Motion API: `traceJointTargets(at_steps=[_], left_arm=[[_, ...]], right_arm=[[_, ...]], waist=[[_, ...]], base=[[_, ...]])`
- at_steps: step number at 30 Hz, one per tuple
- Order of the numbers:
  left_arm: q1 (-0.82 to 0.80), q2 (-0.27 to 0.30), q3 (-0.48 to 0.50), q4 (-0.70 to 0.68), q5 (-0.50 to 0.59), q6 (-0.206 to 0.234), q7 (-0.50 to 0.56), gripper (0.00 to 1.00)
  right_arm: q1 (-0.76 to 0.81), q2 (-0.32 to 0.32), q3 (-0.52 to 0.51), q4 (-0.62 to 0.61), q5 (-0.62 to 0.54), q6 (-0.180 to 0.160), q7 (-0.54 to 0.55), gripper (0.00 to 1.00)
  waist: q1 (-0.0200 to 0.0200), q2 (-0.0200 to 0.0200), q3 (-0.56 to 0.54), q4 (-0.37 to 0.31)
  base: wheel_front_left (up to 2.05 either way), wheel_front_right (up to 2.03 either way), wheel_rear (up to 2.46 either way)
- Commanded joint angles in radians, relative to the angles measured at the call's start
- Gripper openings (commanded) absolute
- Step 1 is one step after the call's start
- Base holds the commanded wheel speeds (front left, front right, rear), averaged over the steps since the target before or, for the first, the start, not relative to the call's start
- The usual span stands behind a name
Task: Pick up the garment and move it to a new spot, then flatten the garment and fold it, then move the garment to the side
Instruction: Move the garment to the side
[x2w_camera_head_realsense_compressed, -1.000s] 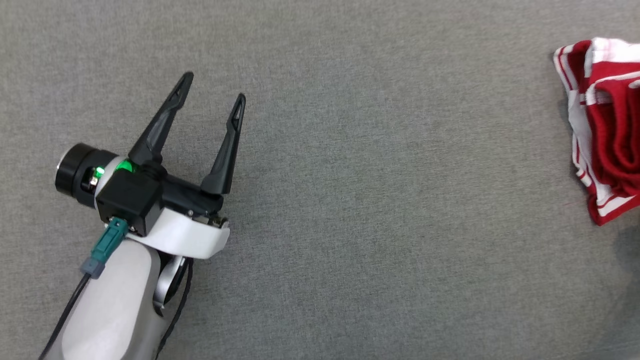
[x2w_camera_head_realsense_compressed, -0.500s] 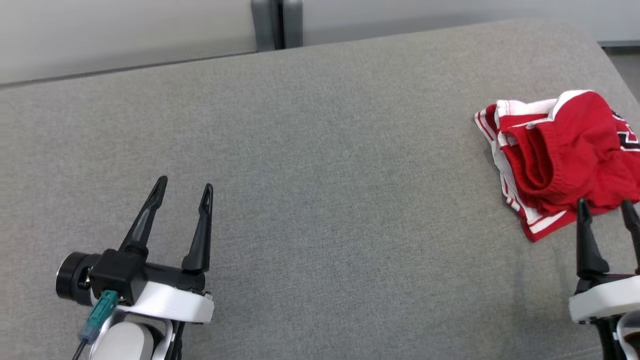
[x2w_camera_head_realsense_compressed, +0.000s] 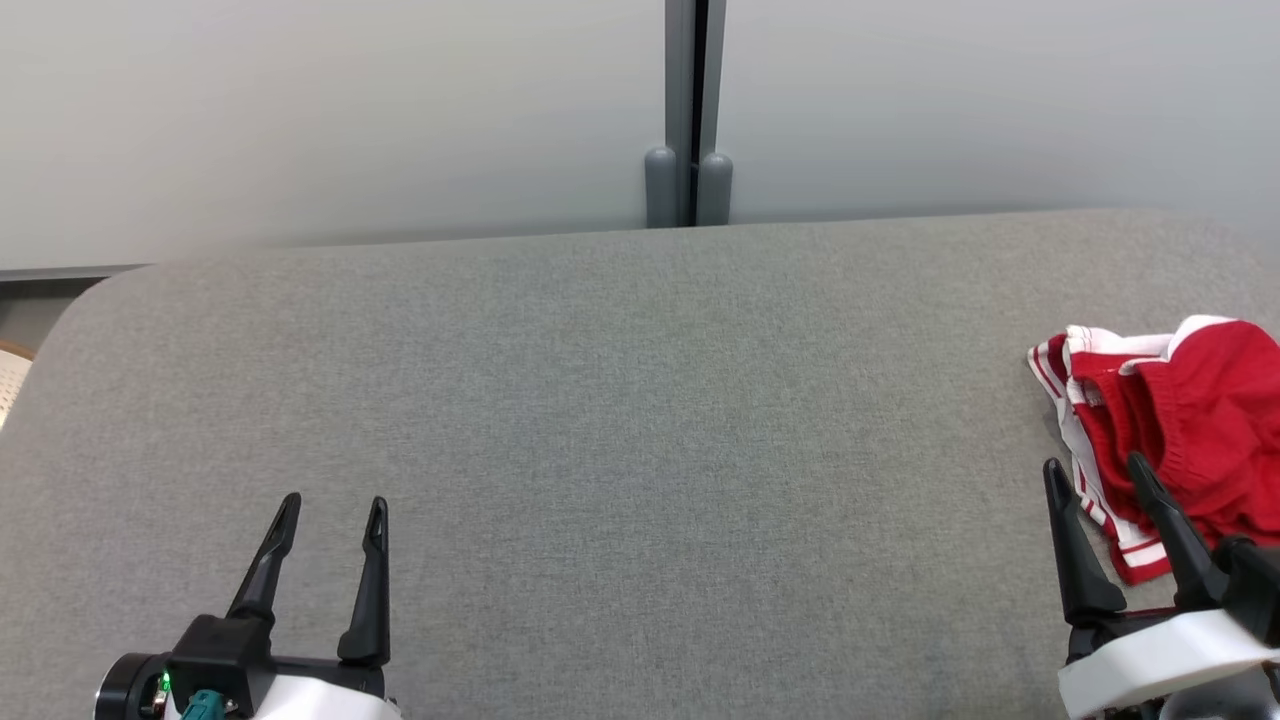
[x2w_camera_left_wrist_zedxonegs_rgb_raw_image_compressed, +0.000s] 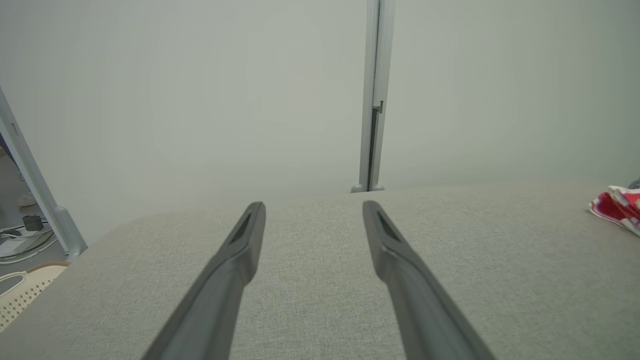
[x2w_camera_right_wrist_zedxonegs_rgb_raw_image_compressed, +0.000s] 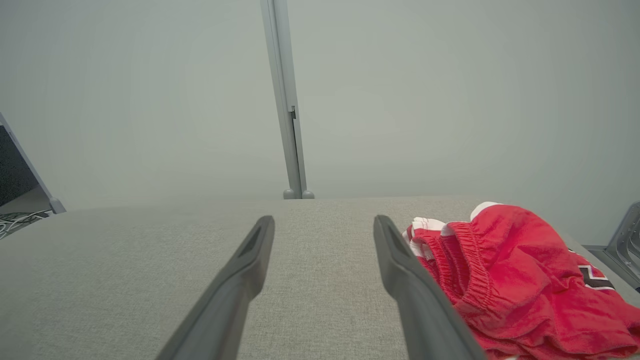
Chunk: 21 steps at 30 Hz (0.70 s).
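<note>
While both arms are held level well above the grey fabric surface (x2w_camera_head_realsense_compressed: 640, 400), each pair of jaws stands wide, nothing between them. Head view: left gripper (x2w_camera_head_realsense_compressed: 335, 500) at 7 o'clock, right gripper (x2w_camera_head_realsense_compressed: 1092, 463) at 4 o'clock. Fingers long, dark, tapering to narrow slotted tips. At 3 o'clock, on the surface's right end, sits the garment (x2w_camera_head_realsense_compressed: 1190, 420): red knit, bunched, looks like shorts, gathered elastic waistband up, red-and-white striped trim on the near edge, a black-and-white marking in the right wrist view. Tips of the right gripper overlap the striped edge in the head view; the right wrist view puts cloth just beside one finger, contact unclear. The left gripper is well apart from it. Surface is coarse woven cloth with rounded corners. Behind, at 12 o'clock, smooth pale wall panels split by a grey post (x2w_camera_head_realsense_compressed: 688, 100).
</note>
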<state>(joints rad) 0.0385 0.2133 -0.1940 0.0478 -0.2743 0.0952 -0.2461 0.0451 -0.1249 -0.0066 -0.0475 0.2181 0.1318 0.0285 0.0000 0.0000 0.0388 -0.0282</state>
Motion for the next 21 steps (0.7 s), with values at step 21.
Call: traceJointTargets(at_steps=[21], left_arm=[[0.139, 0.043, -0.006, -0.058, -0.006, 0.045, 0.068, 1.0]], right_arm=[[0.118, -0.027, 0.008, -0.022, 0.031, -0.002, 0.009, 1.0]], waist=[[0.0, 0.0, -0.147, 0.027]], base=[[0.0, 0.0, 0.0]])
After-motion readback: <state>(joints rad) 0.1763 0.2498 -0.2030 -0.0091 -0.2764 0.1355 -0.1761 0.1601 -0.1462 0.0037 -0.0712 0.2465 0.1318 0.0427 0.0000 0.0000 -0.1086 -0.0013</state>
